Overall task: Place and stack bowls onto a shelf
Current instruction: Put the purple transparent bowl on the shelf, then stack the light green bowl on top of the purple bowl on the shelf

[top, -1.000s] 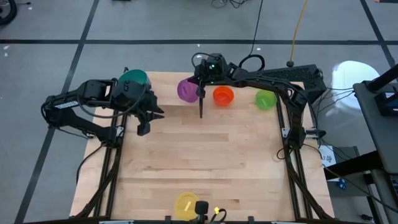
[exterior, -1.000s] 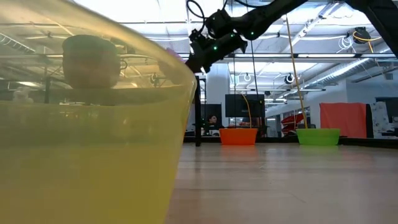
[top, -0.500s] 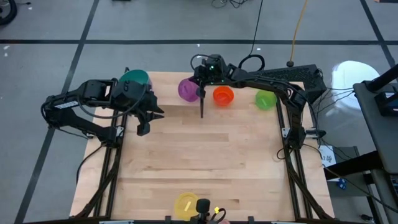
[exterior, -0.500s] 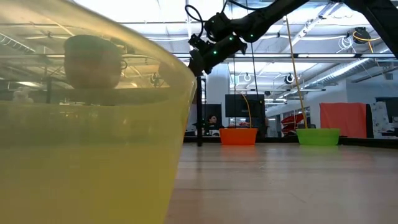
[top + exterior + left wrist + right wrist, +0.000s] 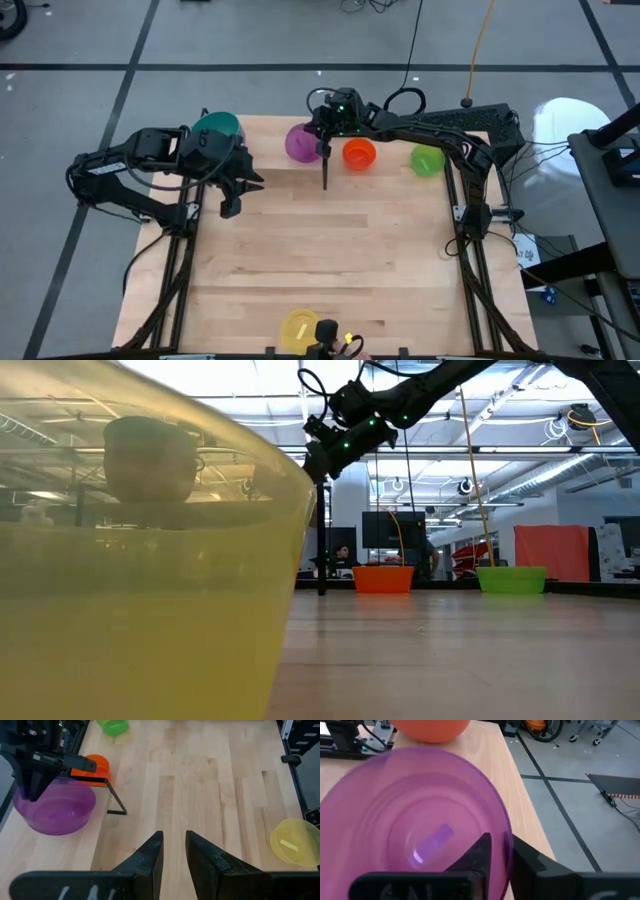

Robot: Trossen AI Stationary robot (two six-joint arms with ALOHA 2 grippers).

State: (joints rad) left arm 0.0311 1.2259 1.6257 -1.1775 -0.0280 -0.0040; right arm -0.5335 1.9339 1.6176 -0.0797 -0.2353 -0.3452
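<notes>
Bowls are spread along the far edge of the tabletop (image 5: 330, 250): a translucent purple bowl (image 5: 300, 144), round and shallow with a small label on its inner floor, then an orange bowl (image 5: 359, 153) and a green bowl (image 5: 427, 160) further right, the last two upright on the table. A teal bowl (image 5: 215, 125) lies at the far left corner beside the left arm, and a yellow bowl (image 5: 299, 327) stands at the near edge, filling much of the low view. A thin black upright (image 5: 324, 168) stands between the purple and orange bowls. The right tool (image 5: 501, 851) is at the purple bowl's rim, one finger inside and one outside, slightly parted around the wall. The left tool (image 5: 174, 852) hovers over bare wood near the left edge, its fingers apart and holding nothing.
</notes>
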